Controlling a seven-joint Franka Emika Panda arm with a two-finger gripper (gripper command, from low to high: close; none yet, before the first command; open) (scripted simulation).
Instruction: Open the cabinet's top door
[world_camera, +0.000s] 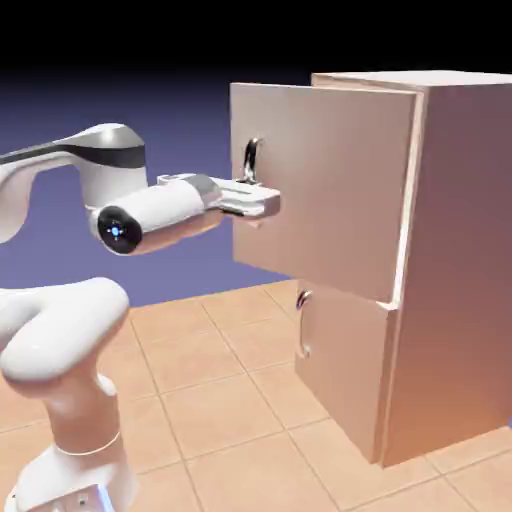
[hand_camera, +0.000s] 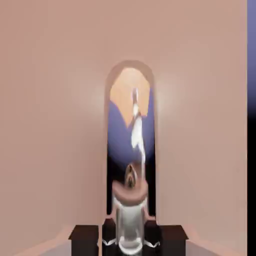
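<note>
- white arm (world_camera: 70, 330) nearest, rising from the lower left of the exterior view; thick base link low down, upper links bending across toward the right
- wrist section level, a round end cap with a blue light (world_camera: 119, 231) facing outward; hand points right at the cabinet front
- gripper (world_camera: 262, 203) sits at the curved silver handle (world_camera: 251, 160) of the top door (world_camera: 330, 190); jaws drawn together, clamped on the handle's lower part; handle's upper arc shows above the hand
- hand view: gripper (hand_camera: 131, 242) at the bottom edge, dark finger blocks either side, the shiny handle (hand_camera: 131, 150) rising straight up between them; mirror-like metal reflects blue backdrop and orange floor; pinkish door panel (hand_camera: 55, 125) fills nearly all the rest; thin blue strip down the right edge
- top door stands swung partway out from the cabinet (world_camera: 450, 270), hinged on its right edge; free left edge out toward the arm; a bright gap shows along the hinge side
- lower door (world_camera: 345, 370) below it, flat against the cabinet body, closed; its own small curved handle (world_camera: 302, 325) near its left edge, untouched
- cabinet tall, boxy, pinkish-tan, standing on the orange tiled floor (world_camera: 220, 400) at the right of the exterior view
- farthest: plain blue-violet backdrop (world_camera: 150, 100), black above it
</note>
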